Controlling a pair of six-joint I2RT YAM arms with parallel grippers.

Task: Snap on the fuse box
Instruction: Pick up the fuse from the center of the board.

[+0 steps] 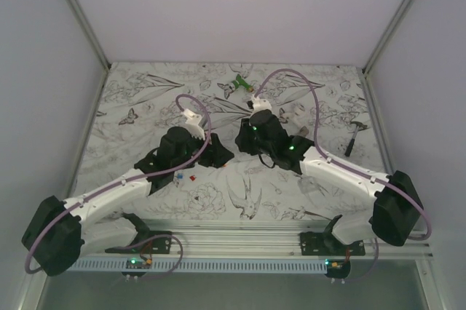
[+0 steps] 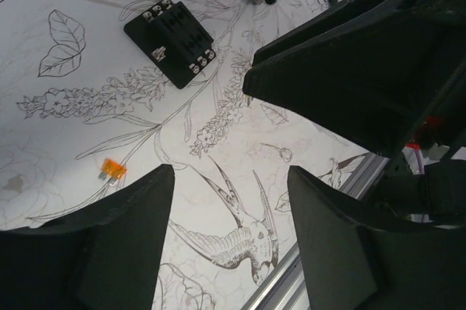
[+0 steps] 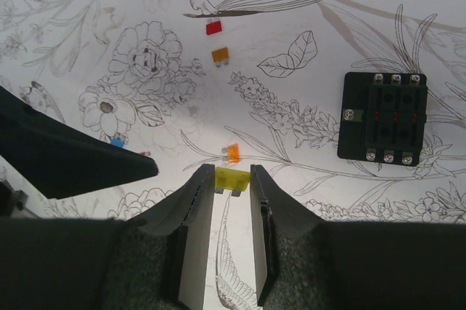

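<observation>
a: where's the box [image 3: 382,118]?
b: flat on the table [image 1: 145,99]. from my right gripper [image 3: 229,175] it sits at 2 o'clock, well apart. from the left gripper [image 2: 231,179] it's at 11 o'clock.
a: grippers?
b: right is narrow, pinching a yellow fuse [image 3: 228,180] at its tips. left is wide, nothing between the fingers.
a: how do i do this step well?
b: my read: carry the fuse over a free slot, square to the row, then press straight down until it seats. the left could pin the box's edge so it doesn't skate. i'd steer around the orange fuse [image 3: 233,153] at 12 o'clock.
a: surface, room?
b: a white sheet printed with flowers and birds, busy enough that small fuses hide in it. plain pale walls [image 1: 233,4] on three sides.
</observation>
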